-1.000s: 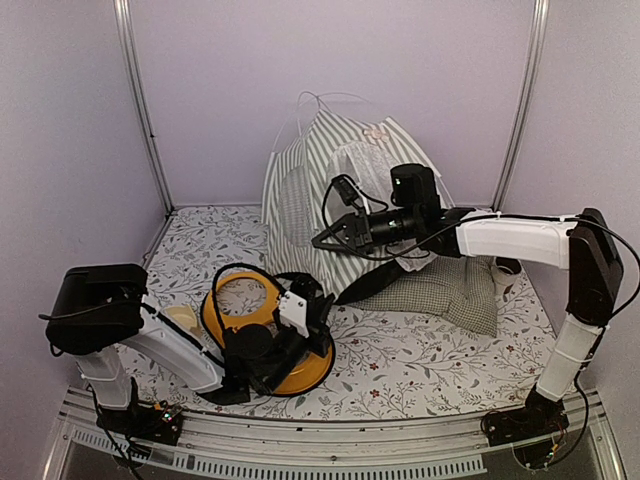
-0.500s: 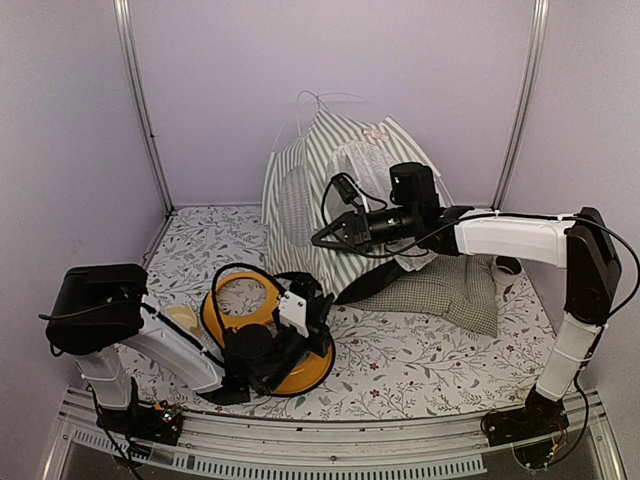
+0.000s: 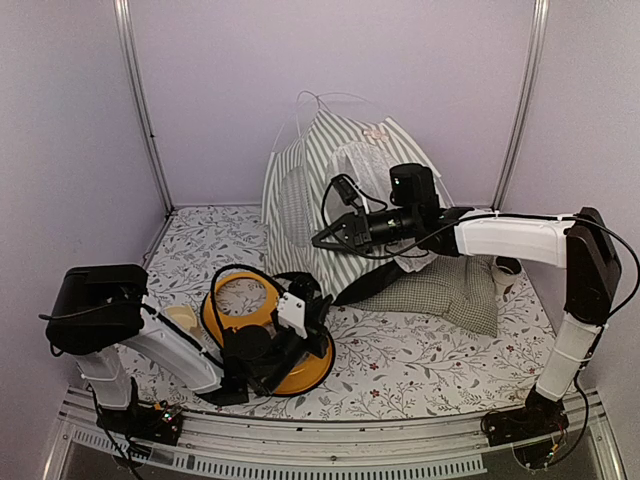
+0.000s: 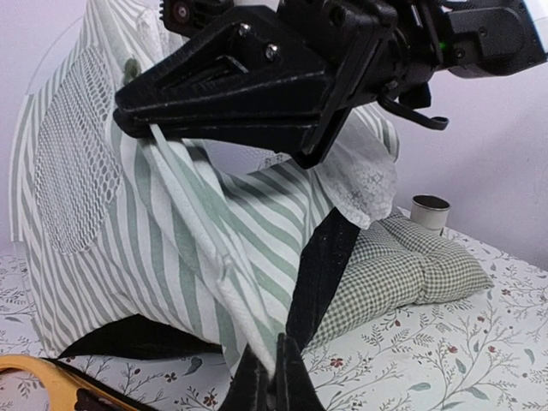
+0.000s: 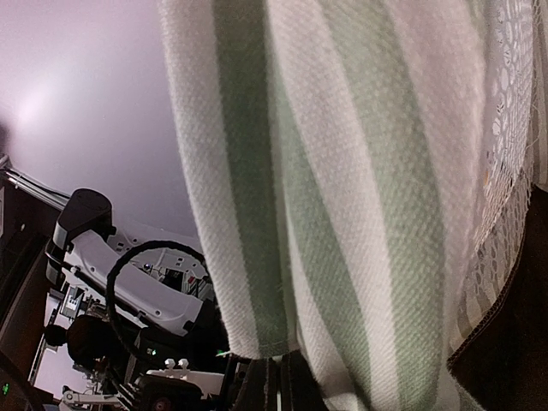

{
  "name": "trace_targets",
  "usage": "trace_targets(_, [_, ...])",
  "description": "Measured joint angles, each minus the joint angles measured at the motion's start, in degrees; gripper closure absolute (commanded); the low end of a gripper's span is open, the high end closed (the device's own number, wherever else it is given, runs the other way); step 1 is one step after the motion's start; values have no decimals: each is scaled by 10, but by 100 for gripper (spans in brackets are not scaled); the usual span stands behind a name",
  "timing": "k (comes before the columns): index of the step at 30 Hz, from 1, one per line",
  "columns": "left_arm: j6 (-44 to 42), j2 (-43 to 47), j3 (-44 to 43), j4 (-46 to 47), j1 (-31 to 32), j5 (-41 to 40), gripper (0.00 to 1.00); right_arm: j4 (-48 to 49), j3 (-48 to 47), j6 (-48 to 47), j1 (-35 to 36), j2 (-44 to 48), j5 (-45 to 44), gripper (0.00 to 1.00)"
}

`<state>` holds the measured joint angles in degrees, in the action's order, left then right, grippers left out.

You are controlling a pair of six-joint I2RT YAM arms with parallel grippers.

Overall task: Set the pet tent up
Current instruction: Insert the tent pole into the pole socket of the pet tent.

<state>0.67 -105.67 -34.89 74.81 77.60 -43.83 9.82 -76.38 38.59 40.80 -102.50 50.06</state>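
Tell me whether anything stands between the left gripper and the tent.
Nothing visible does. The front edge of the tent runs from the right gripper, which pinches it high, down to the left gripper, whose closed fingers apparently hold it too.

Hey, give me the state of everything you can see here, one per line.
pet tent: standing upright, front edge gripped.
right fingers: shut on pet tent's striped edge.
left fingers: shut, apparently on its lower hem.
cushion: lying flat against tent.
orange dish: lying flat.
cup: upright behind cushion.
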Motion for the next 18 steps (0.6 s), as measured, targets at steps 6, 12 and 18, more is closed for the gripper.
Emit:
trace_targets(6, [0,0,4,-1,0,1,100,4,7,0,0,0,0,100])
trace_targets(12, [0,0,4,-1,0,1,100,5,7,0,0,0,-1,100])
trace_targets(18, [0,0,5,0,0,0,100,5,7,0,1,0,-3,100])
